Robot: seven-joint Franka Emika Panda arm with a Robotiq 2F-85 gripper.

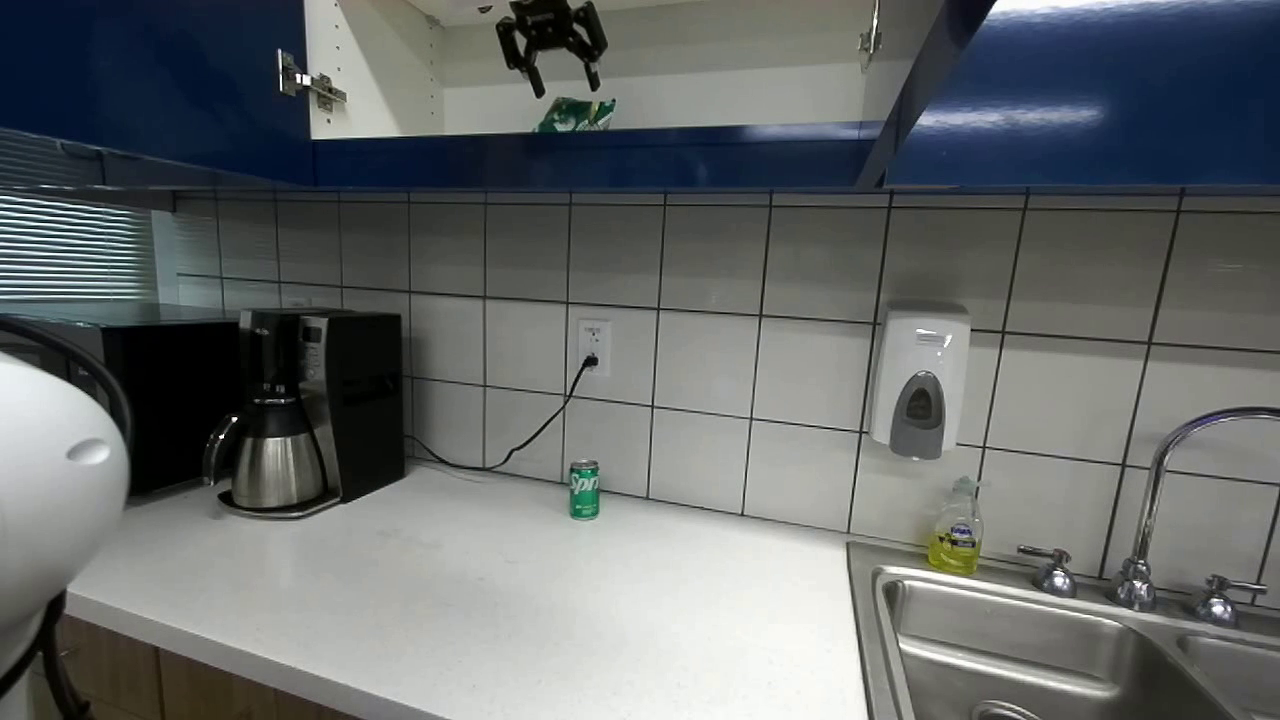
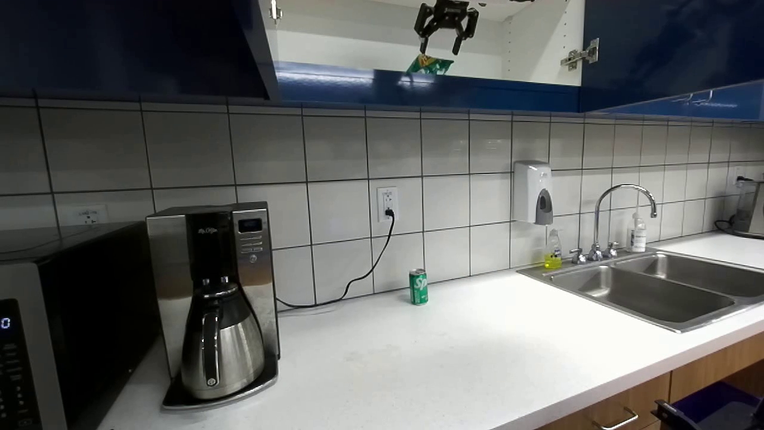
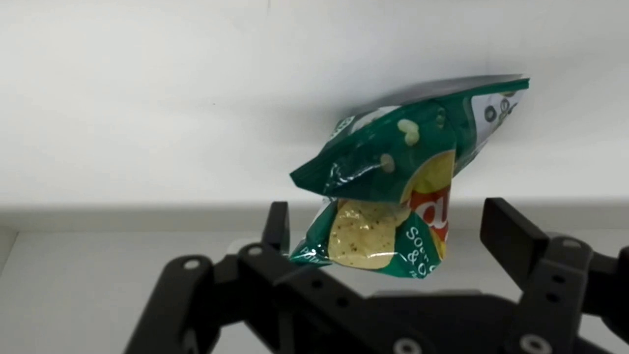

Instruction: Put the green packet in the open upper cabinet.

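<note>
The green packet (image 1: 577,116) sits inside the open upper cabinet (image 1: 650,157), its top showing over the blue front lip, high above the back edge of the counter (image 1: 600,600); in both exterior views it appears over the soda can (image 1: 584,490) near that edge. The gripper (image 1: 567,89) hangs above it, jaws well apart and clamped on nothing, so the packet lies below the gap, just under the fingertips. In the wrist view its long axis, as far as the crumpled shape has one, slants across the line between the fingers, and a lower corner comes close to one of them; whether they touch, I cannot tell. The placing looks all but done. The coming move probably turns on that closeness: a straight rise, then out toward the counter's front edge, should leave the packet lying, while a sideways drift might catch its corner.
</note>
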